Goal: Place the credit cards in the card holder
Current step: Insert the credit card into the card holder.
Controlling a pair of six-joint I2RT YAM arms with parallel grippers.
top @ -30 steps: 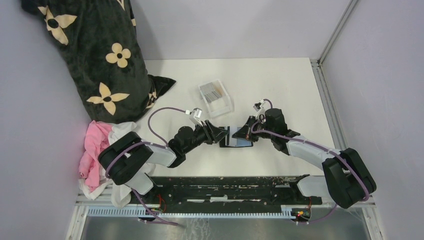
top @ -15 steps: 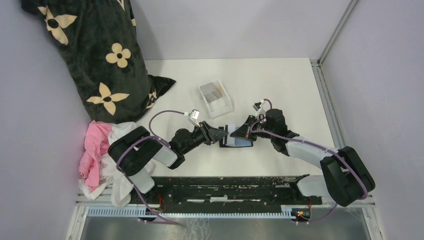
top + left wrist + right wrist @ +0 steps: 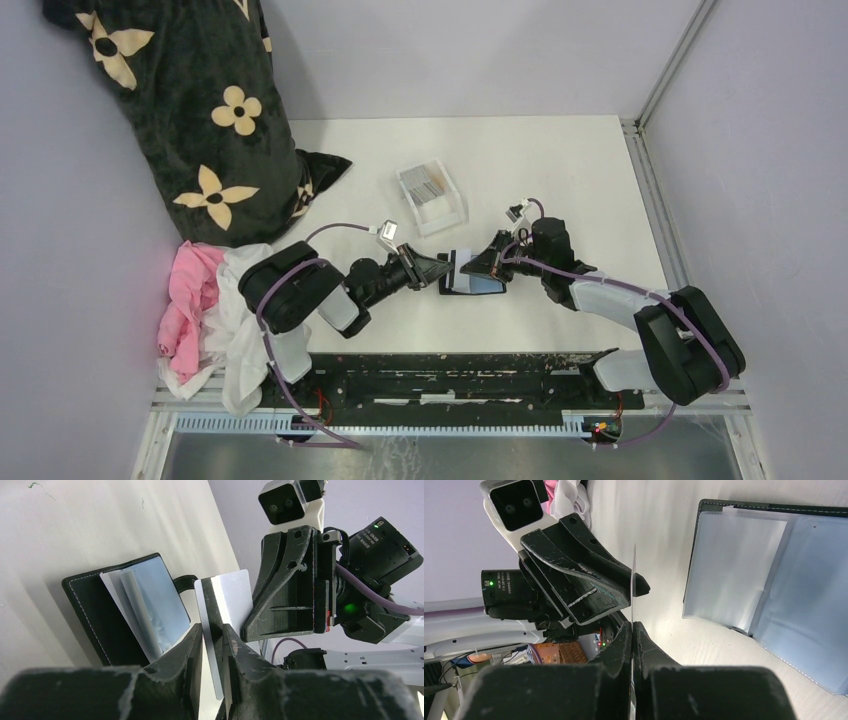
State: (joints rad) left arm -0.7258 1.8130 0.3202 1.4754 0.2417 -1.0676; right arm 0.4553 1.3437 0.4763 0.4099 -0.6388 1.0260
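**Silver card held roughly flat at open card holder**

Nearest the arm bases, the card is pinched by the closed right gripper. It is flanked narrowly by the left gripper, though a firm grip cannot be told. The holder is laid flat on the table. Farther back, grey credit cards are kept in a clear tray.

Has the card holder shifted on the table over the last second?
No. The card holder lies open in the same spot as a second ago, on the near side of the clear tray and slightly to its right.
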